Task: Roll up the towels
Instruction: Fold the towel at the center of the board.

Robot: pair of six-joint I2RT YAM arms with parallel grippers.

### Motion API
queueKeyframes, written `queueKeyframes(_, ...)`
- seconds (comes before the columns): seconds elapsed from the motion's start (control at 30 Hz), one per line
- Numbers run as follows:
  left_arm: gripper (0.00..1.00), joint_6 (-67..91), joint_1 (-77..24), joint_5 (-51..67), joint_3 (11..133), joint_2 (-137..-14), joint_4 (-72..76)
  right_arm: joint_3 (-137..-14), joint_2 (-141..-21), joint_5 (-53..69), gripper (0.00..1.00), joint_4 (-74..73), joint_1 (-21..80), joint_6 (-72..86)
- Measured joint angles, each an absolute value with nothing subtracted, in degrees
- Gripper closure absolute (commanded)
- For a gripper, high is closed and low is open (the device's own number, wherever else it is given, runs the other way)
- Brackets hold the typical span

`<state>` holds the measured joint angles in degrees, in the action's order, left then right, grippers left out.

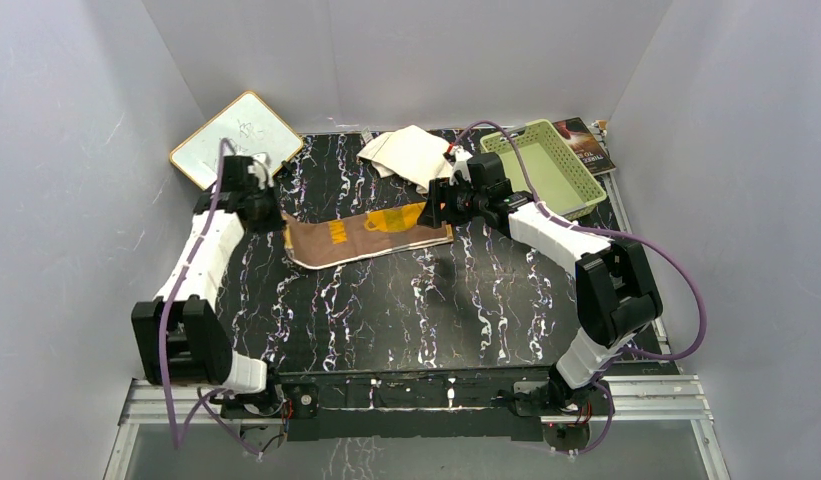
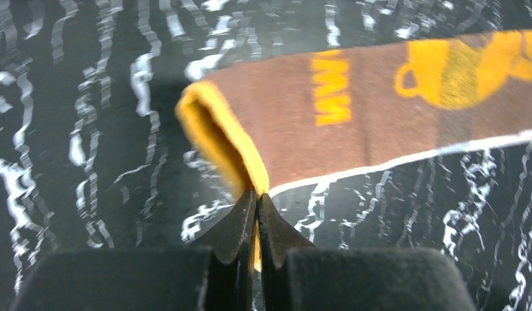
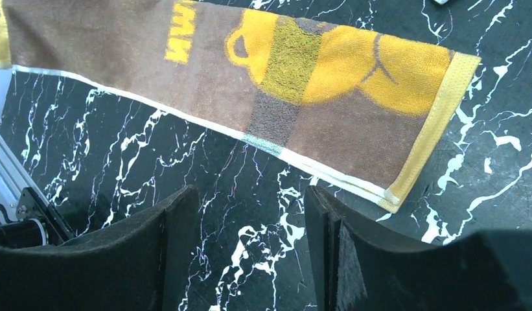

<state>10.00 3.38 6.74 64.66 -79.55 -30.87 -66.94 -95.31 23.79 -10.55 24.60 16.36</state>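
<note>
though unclear overhead, left gripper (image 2: 256, 195) tight on towel (image 2: 380, 116)

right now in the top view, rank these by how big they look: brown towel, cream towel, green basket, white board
1 to 3, too close to rank: brown towel, white board, green basket. Each covers a similar area, and the board's near corner is hidden.
4, clearly smallest: cream towel.

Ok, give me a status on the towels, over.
Left tool shut on brown towel end. Right tool open by the other end. Cream towel apart, behind. Nothing blocking.
</note>
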Motion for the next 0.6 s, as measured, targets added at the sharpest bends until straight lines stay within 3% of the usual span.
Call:
queueKeyframes(0.27, 1.00, 10.04, -10.50, 7.09, 81.65, -92.01, -35.77, -66.94, -95.20, 22.48, 0.40, -11.40, 24.60, 17.08)
queueKeyframes(0.6, 1.00, 10.35, -17.89, 7.55, 92.27, -100.47, -38.41, -63.94, -87.59, 16.25, 0.37, -12.78, 20.73, 20.58)
